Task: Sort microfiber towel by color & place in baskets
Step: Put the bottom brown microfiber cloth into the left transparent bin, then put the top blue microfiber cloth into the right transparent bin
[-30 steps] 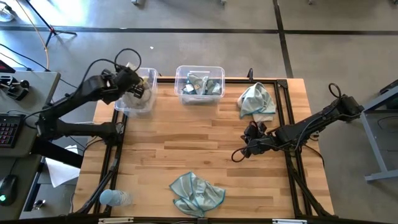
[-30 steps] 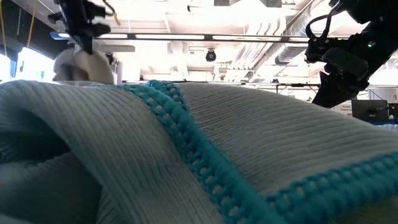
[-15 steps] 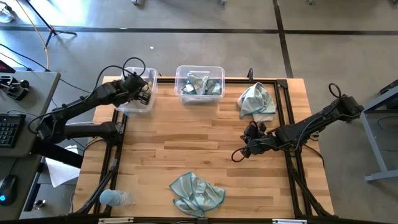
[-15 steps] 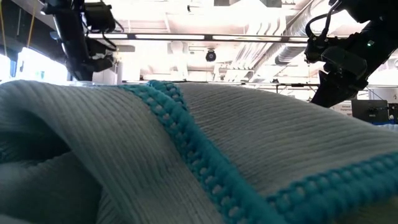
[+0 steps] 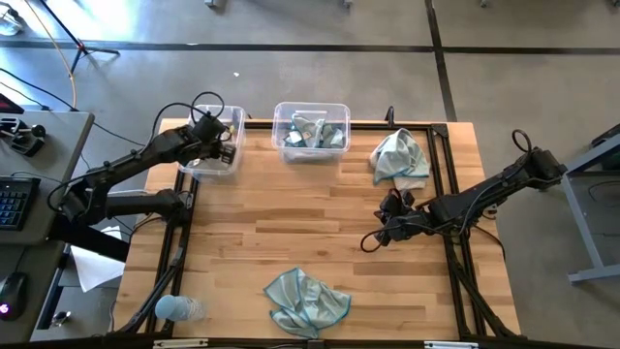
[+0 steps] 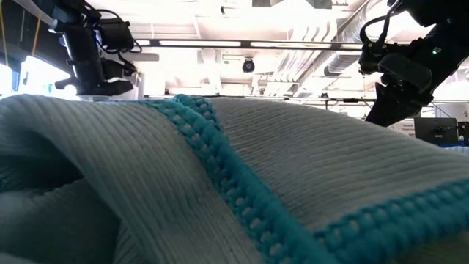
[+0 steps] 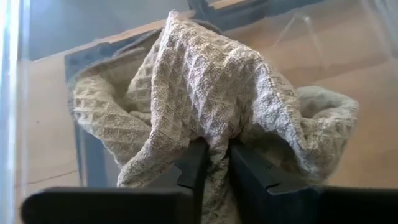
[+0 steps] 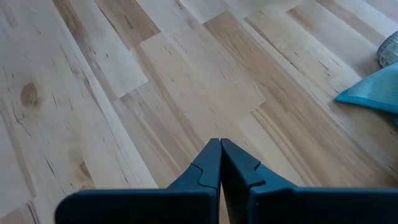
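Observation:
My left gripper [image 7: 214,167] is down inside the left clear basket [image 5: 212,147] at the table's far left, starting to open on a beige-grey microfiber towel [image 7: 205,99]. The towel bunches up in front of the fingers inside the basket's clear walls. The right basket [image 5: 310,131] holds pale teal towels. One teal towel [image 5: 400,158] lies crumpled at the far right of the table. Another [image 5: 306,301] lies at the near edge and fills the low view [image 6: 220,183]. My right gripper [image 5: 372,241] [image 8: 220,149] is shut, just over bare wood right of centre. My left gripper has a bunched fold of the beige-grey towel [image 7: 216,148] between its two fingers. The cloth [image 7: 186,81] rises in a heap beyond the fingertips and drapes to both sides inside the basket. How many layers are held I cannot tell.
A pale rounded object [image 5: 179,308] lies at the table's near left corner. Black frame rails [image 5: 448,184] run along the table's left and right sides. Bare wood [image 5: 291,223] spreads across the middle between the baskets and the near towel.
My left gripper has moved down and slightly toward the table's right, into the left basket, and is starting to open on the beige-grey towel. The towel hung below the raised gripper before and now sits low inside the basket. The right arm has kept still.

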Robot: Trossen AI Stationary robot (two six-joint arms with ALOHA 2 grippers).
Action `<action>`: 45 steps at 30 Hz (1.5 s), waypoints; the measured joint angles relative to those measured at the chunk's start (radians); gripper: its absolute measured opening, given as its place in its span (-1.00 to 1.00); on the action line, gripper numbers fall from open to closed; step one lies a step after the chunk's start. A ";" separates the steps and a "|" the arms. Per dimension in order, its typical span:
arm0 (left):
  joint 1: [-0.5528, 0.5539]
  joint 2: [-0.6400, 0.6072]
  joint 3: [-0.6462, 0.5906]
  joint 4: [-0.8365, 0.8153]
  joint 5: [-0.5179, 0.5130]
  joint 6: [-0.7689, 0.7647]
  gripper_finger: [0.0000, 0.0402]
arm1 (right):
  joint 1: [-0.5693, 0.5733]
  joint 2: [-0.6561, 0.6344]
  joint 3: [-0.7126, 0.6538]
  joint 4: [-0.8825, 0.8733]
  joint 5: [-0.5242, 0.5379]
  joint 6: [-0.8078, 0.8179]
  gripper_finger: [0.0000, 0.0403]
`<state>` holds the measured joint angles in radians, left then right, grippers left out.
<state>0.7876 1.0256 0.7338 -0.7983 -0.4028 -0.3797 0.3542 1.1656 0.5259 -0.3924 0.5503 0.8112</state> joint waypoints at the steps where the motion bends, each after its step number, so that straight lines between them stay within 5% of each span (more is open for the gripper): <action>1: 0.000 0.000 0.000 0.000 0.006 0.007 -0.67 | 0.000 0.000 0.000 0.000 0.000 0.000 -1.00; 13: -0.005 -0.026 0.000 0.019 0.012 0.024 -0.19 | 0.000 0.000 0.000 -0.001 0.000 0.000 -1.00; 29: -0.068 -0.262 0.000 0.019 0.084 0.008 -0.15 | 0.000 0.000 0.000 0.000 0.018 -0.024 -1.00; 36: -0.238 -0.357 0.001 0.034 0.048 -0.038 -0.15 | -0.001 0.000 0.000 0.001 0.040 -0.101 -1.00; 42: -0.445 -0.371 0.001 0.054 -0.026 -0.102 -0.15 | -0.013 0.000 0.000 0.001 0.281 -0.019 -1.00; 45: -0.553 -0.364 0.001 0.058 -0.099 -0.144 -0.15 | -0.066 0.000 0.000 -0.003 0.300 -0.007 -1.00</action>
<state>0.2341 0.6613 0.7345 -0.7399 -0.5015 -0.5235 0.2878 1.1660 0.5262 -0.3953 0.8507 0.8040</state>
